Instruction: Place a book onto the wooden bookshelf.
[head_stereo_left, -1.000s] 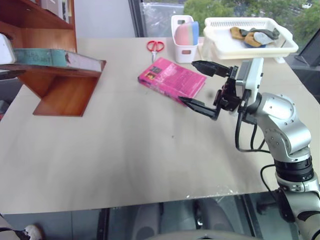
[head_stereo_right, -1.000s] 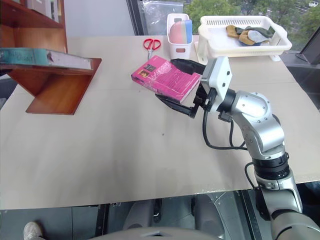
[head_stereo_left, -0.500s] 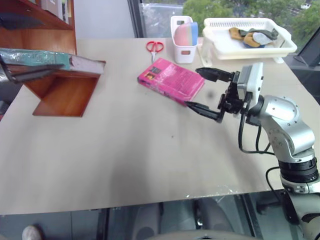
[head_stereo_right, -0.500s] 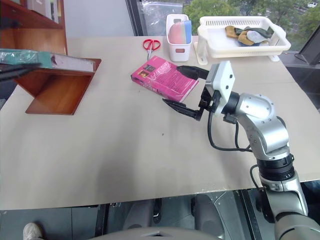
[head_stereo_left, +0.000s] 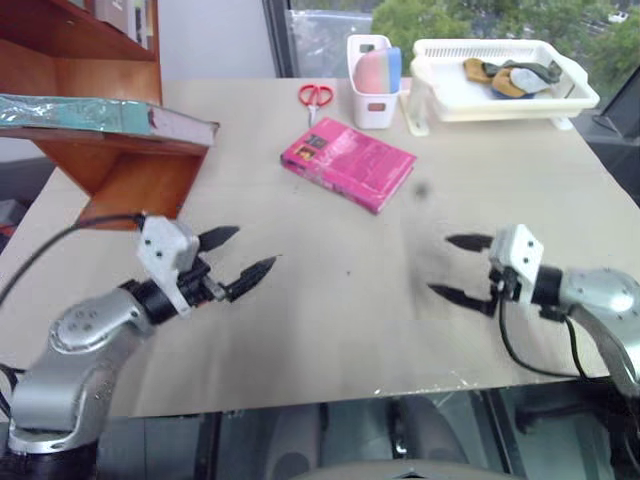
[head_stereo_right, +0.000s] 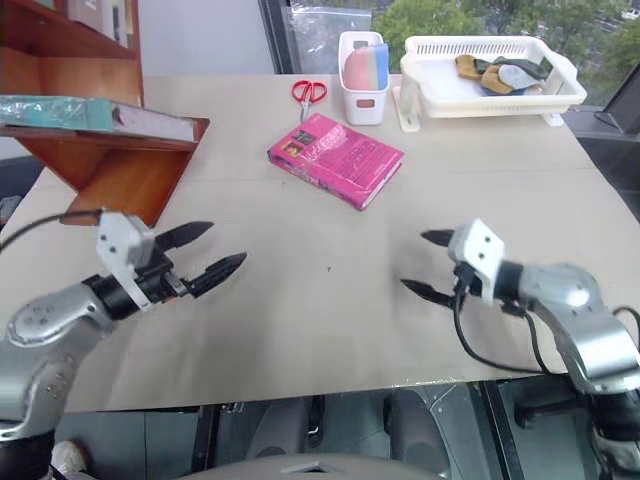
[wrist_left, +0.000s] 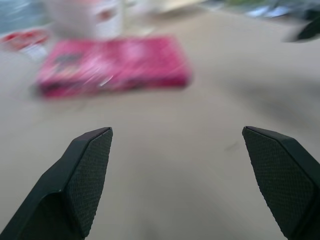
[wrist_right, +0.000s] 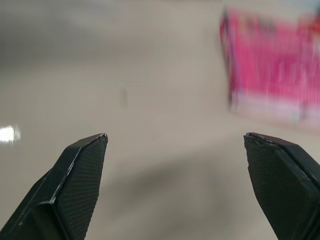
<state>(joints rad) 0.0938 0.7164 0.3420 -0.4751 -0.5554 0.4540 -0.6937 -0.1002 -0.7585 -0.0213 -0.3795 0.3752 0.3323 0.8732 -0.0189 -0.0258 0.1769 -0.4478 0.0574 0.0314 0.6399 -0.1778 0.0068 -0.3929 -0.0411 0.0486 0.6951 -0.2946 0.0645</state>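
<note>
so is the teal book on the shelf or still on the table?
On the shelf. The book lies flat on a board of the wooden bookshelf, one end overhanging its edge; both hands are empty.

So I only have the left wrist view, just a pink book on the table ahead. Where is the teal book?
Observer: The teal book lies flat on the wooden bookshelf, at the table's left.
Operator: Is anything holding it?
Observer: No. The left gripper hangs open over bare table.
Operator: And the right one?
Observer: The right gripper is open and empty too, nearer than the pink book.
</note>
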